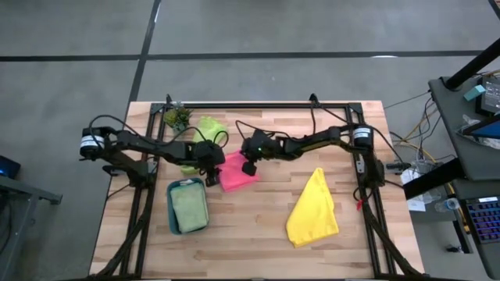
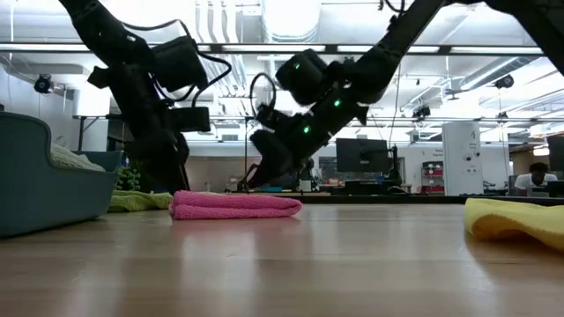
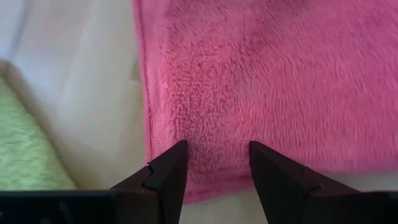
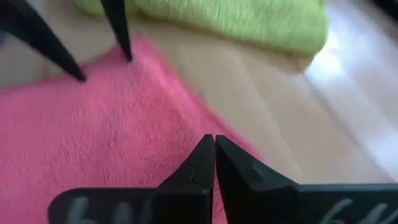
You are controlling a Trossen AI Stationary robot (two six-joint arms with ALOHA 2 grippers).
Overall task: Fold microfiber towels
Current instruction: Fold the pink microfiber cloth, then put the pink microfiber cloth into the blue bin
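Behind the bench point(image 1: 258, 234) we see an open workshop with ceiling lights, monitors on far desks and a seated person at the far right of the low view. We note a light wooden bench top carried inside a black frame, standing on a grey floor.

On the bench we find a folded pink towel point(image 1: 237, 172) near the middle, a yellow towel point(image 1: 313, 209) lying loosely well to its right, and a lime green towel point(image 1: 209, 129) behind the pink one, beside a small potted plant point(image 1: 177, 117). A teal tray point(image 1: 172, 211) sits in front of the left arm and holds a pale green towel point(image 1: 188, 207).

Both arms reach inward over the pink towel. We see the left gripper point(image 3: 214, 165) at the towel's left edge, fingers parted and pointing down onto the cloth, gripping nothing. The right gripper point(image 4: 214, 155) hangs over the towel's right side with its fingers pressed together, nothing between them.
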